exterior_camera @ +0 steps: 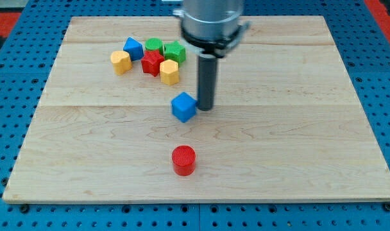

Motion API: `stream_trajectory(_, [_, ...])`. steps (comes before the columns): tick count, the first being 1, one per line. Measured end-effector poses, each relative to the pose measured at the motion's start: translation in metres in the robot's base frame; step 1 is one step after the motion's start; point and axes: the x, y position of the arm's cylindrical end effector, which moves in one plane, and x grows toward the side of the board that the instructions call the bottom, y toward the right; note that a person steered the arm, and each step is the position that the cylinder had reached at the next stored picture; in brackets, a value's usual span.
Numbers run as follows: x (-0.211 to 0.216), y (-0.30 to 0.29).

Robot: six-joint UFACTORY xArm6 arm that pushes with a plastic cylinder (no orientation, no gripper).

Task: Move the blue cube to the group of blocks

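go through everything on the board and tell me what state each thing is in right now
blue cube: alone mid-board, apart from the group, my tip beside it on the view's right
my tip: down at the board, close against the blue cube
red cylinder: upright, alone toward the view's bottom
group of blocks: clustered at the view's upper left: two yellow, two green, one red, one blue
wooden board: flat

1. My tip (206, 107) sits against the blue cube (184, 106), on its right in the view.
2. The group lies toward the view's top left: a blue block (133, 48), yellow block (120, 62), red block (152, 63), two green blocks (154, 45) (175, 51) and a second yellow block (170, 72).
3. A red cylinder (183, 160) stands alone below the cube on the wooden board (310, 128).
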Motion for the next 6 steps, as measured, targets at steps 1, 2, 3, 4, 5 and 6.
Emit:
stream_trajectory(1, [-0.006, -0.035])
stream_trajectory(2, [-0.002, -0.004])
stream_trajectory(3, [-0.002, 0.058])
stream_trajectory(4, [-0.002, 0.12])
stream_trajectory(5, [-0.002, 0.122])
stream_trajectory(6, [-0.002, 0.122])
